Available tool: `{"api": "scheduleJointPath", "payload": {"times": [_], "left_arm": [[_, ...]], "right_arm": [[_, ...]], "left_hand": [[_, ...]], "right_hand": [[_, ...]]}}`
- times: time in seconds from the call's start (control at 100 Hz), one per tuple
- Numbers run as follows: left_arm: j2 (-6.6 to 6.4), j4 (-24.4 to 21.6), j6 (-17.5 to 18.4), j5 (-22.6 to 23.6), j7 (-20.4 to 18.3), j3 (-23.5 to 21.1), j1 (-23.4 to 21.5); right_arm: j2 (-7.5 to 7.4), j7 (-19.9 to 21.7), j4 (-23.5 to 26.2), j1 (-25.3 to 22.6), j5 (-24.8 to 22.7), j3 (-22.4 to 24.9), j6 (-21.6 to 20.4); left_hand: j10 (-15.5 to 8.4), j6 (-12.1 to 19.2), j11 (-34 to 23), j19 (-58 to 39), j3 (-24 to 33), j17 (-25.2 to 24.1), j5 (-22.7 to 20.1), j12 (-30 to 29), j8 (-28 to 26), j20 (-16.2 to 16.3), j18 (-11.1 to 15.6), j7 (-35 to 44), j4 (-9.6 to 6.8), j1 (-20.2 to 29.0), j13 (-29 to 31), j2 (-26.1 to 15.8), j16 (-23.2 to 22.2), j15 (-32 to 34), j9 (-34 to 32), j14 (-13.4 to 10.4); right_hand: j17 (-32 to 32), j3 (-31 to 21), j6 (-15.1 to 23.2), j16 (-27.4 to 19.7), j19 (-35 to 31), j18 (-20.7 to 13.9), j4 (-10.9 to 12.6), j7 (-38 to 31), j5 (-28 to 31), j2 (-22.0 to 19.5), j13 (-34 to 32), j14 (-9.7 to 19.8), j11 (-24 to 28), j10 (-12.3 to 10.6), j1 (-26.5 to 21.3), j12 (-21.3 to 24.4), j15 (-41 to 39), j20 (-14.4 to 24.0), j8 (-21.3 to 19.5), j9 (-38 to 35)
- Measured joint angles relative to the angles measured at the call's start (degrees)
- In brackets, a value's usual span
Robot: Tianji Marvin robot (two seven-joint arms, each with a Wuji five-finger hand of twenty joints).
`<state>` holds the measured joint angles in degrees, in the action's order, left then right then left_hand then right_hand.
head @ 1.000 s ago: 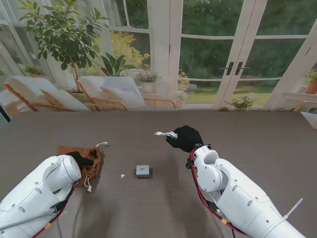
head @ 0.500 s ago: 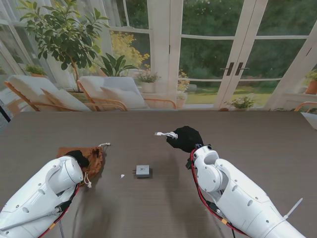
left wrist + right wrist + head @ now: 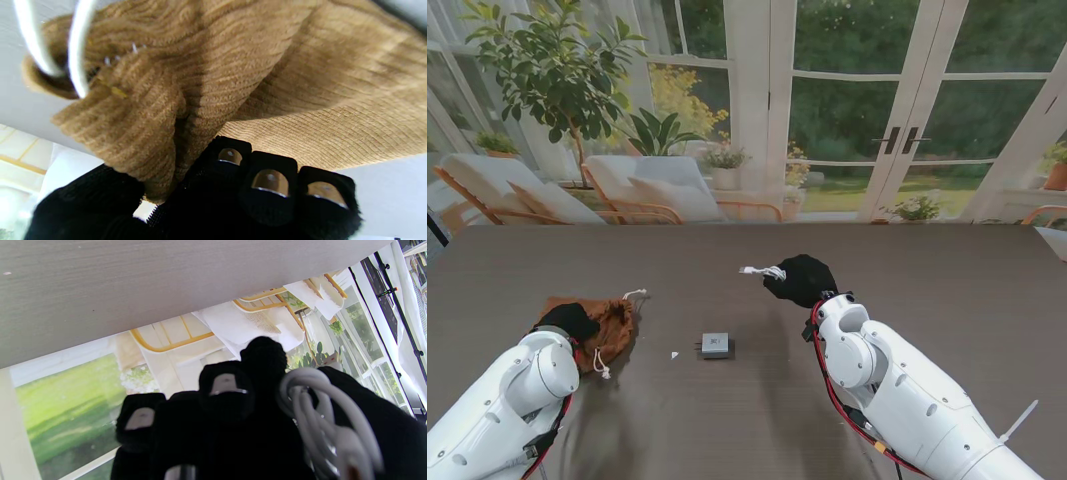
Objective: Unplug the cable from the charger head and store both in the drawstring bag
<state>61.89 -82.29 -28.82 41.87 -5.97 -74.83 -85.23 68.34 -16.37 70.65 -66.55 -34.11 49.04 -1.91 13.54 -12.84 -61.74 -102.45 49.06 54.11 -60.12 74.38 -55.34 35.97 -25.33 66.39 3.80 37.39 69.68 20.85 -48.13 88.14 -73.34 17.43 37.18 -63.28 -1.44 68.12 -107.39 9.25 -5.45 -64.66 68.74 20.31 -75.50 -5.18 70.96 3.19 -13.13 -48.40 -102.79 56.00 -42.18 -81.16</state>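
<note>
The brown corduroy drawstring bag [image 3: 609, 322] lies on the table at my left, its white drawstring [image 3: 603, 364] trailing toward me. My left hand [image 3: 565, 320] is shut on a fold of the bag [image 3: 300, 100]; its fingers [image 3: 268, 186] pinch the cloth near the drawstring [image 3: 78, 50]. The grey charger head [image 3: 717, 345] lies alone near the table's middle, no cable in it. Farther from me, my right hand [image 3: 805, 280] is shut on the coiled white cable [image 3: 763, 270], which sticks out to its left. In the right wrist view the cable [image 3: 320, 413] is bunched in the hand [image 3: 233, 426].
A tiny white speck [image 3: 674, 354] lies just left of the charger head. The dark wood-grain table [image 3: 947, 270] stretches wide to the right and far side. Chairs, plants and glass doors stand beyond its far edge.
My left hand has closed on the bag and risen a little. The right hand, cable and charger head have stayed put.
</note>
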Motion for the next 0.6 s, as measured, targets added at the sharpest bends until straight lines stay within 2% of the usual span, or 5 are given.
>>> {"api": "scheduleJointPath", "payload": {"times": [0.18,0.37,0.6], "left_arm": [[0.26,-3.2,5.2,0.5,1.6,-3.7,-3.3],[0.36,-7.0,8.0,0.3,2.7,-6.3,-5.8],[0.41,-10.7,10.5,0.2,3.2,-7.3,-6.6]], "right_arm": [[-0.01,0.0,0.4,-0.2,-0.1,0.1,0.0],[-0.17,0.3,2.0,-0.7,-0.6,0.6,0.1],[-0.66,1.3,5.3,-1.7,-1.8,1.6,0.2]], "left_hand": [[-0.1,0.4,0.7,0.0,2.6,0.0,-1.6,0.6,0.1,0.0,-0.1,-1.0,-0.02,-0.9,0.1,2.2,0.0,0.0,-0.8,0.1],[-0.1,0.4,0.8,0.0,3.2,0.0,-1.7,0.6,0.2,0.0,-0.2,-1.2,-0.02,-1.0,0.1,2.3,-0.1,0.0,-0.9,0.2],[-0.1,0.4,0.8,0.0,3.3,0.0,-2.1,0.7,0.2,0.0,-0.5,-1.5,-0.02,-1.0,0.2,2.3,-0.6,0.0,-0.9,0.3]], "right_hand": [[0.0,0.0,0.0,0.0,0.0,0.0,0.0,0.0,0.0,0.0,0.0,0.0,0.0,0.0,0.0,0.0,0.0,0.0,0.0,0.0],[0.0,0.0,0.0,0.0,0.0,0.0,0.0,0.0,0.0,0.0,0.0,0.0,0.0,0.0,0.0,0.0,0.0,0.0,0.0,0.0],[0.0,0.0,0.0,0.0,0.0,0.0,0.0,0.0,0.0,0.0,0.0,0.0,0.0,0.0,0.0,0.0,0.0,0.0,0.0,0.0]]}}
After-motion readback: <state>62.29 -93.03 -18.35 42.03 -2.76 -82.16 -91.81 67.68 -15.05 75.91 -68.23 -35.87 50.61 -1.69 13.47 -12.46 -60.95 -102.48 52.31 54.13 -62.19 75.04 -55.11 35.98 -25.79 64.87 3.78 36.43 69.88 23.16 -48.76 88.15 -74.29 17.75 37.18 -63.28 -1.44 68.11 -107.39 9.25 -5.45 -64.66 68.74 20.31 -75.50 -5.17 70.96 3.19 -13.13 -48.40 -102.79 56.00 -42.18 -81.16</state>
